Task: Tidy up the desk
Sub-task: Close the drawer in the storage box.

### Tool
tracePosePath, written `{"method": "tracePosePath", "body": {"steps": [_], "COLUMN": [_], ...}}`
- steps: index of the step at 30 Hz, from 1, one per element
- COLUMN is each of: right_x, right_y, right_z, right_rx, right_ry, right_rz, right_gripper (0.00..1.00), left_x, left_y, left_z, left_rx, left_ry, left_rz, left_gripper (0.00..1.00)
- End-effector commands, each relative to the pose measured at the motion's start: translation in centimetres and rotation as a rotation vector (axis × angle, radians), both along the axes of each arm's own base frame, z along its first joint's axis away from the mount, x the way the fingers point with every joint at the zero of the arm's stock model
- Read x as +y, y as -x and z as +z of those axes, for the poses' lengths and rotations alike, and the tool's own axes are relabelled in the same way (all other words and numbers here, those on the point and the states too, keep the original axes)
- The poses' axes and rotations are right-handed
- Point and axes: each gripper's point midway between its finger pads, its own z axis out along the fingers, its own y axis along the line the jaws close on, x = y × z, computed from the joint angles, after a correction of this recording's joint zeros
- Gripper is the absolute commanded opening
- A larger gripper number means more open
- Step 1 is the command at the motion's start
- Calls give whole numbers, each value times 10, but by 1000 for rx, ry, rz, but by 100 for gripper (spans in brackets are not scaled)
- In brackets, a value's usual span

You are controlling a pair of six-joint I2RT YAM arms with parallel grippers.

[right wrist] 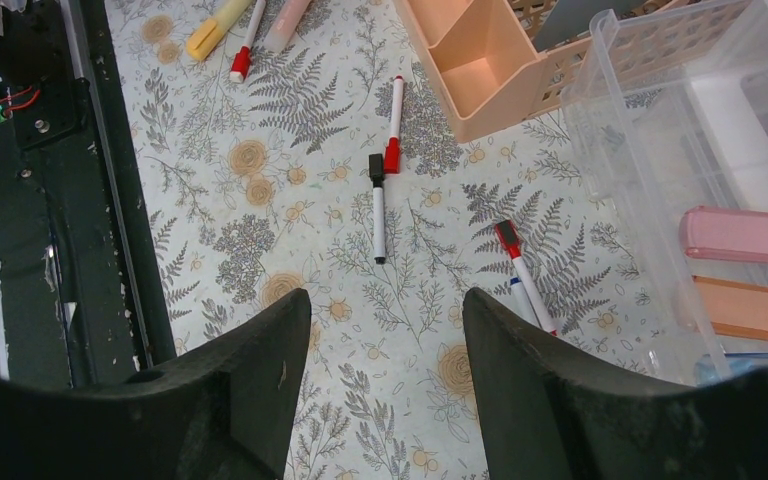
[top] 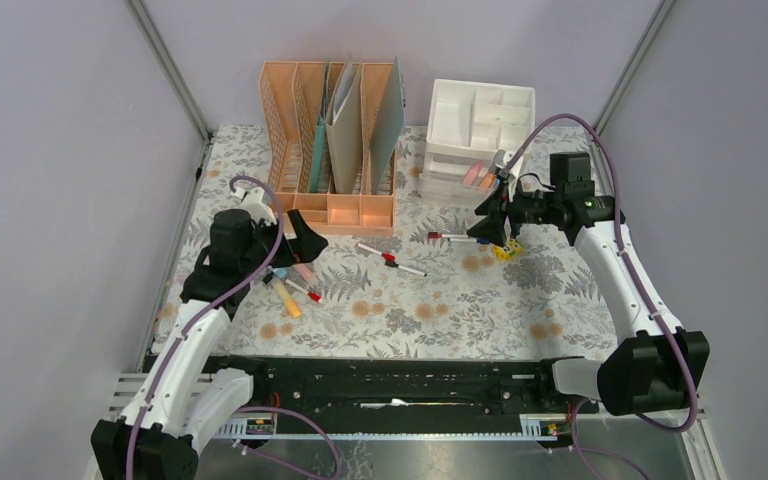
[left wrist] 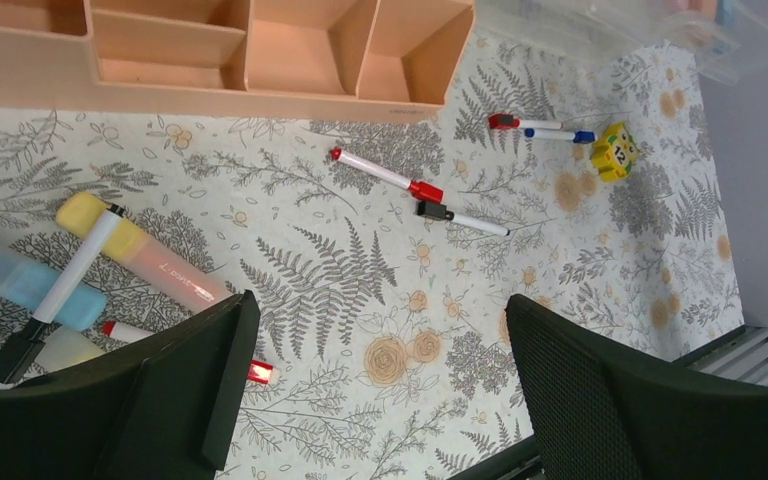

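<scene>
**Top external view: pens strewn over a cloth-covered tabletop, both grippers empty**

The tabletop fills the floor of the enclosure, from the arm bases to the peach file rack and the white drawer unit at the back. It looks rigid under its printed cloth. The cloth is soft and could wrinkle or drag if a fingertip scrapes it.

The left gripper hangs over the left-hand clutter with its jaws spread wide and nothing between them. The right gripper is only partly open and empty, hovering near the drawer unit.

The loose items are probably light, stiff and smooth. The red-capped marker and the black-capped pen are slim and round, so they are likely to roll. A grasp across the middle of the barrel seems safest. The yellow highlighter is thicker and lies partly under a white marker, so the marker would have to come off first.

A small yellow cube shows the digit "2". The highlighter carries print along its body, but it is too small to read.
</scene>
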Motion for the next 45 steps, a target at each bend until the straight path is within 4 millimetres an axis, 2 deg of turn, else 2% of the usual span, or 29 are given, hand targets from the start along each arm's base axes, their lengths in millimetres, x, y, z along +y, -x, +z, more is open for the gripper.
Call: {"method": "tracePosePath", "body": {"steps": [1, 5, 6, 7, 9, 13, 16, 18, 20, 24, 28, 31, 35, 38, 41, 43, 45], "right_x": [2, 5, -22, -49, -52, -47, -43, -43, -40, -35, -35, -34, -28, -30, -23, -10, 5], "right_y": [-5, -23, -29, -35, -39, -40, -38, -46, -57, -99, -152, -182, -210, -224, -216, -191, -162], "right_z": [10, 5, -28, -49, -54, -56, -65, -75, -80, -80, -65, -43, -27, -26, -28, -24, -16], "right_rx": [-32, -3, -77, -87, -58, 9, -2, -26, -35, -91, -169, -223, -248, -244, -209, -159, -109], "right_ry": [-13, -11, 212, 394, 406, 407, 463, 511, 534, 563, 552, 506, 455, 454, 437, 395, 331], "right_rz": [20, 23, 13, -30, -59, -86, -69, -78, -96, -185, -351, -459, -539, -585, -540, -438, -334], "right_gripper": [64, 64, 54, 42, 40, 46, 45, 35, 18, 1, 0, 0, 0, 6, 12, 19, 31], "left_x": [5, 12, 12, 13, 13, 12, 7, 3, 0, -7, -12, -18, -27, -37, -49, -58, -66], "left_y": [-6, -7, -8, -8, -9, -13, -13, -13, -13, -10, -7, -4, -1, 4, 8, 11, 13], "left_z": [37, 43, 44, 44, 42, 36, 31, 30, 30, 31, 36, 41, 48, 55, 64, 70, 74], "left_rx": [-179, -221, -225, -228, -222, -199, -180, -176, -174, -177, -197, -218, -241, -257, -265, -269, -273], "left_ry": [-8, -24, -27, -27, -29, -35, -25, -15, -4, 21, 41, 60, 98, 160, 270, 362, 433], "left_rz": [8, 44, 48, 49, 50, 47, 24, 2, -17, -54, -87, -119, -173, -223, -258, -282, -299], "left_gripper": [99, 99, 99, 99, 99, 99, 99, 99, 99, 99, 99, 99, 99, 99, 99, 99, 99]}}
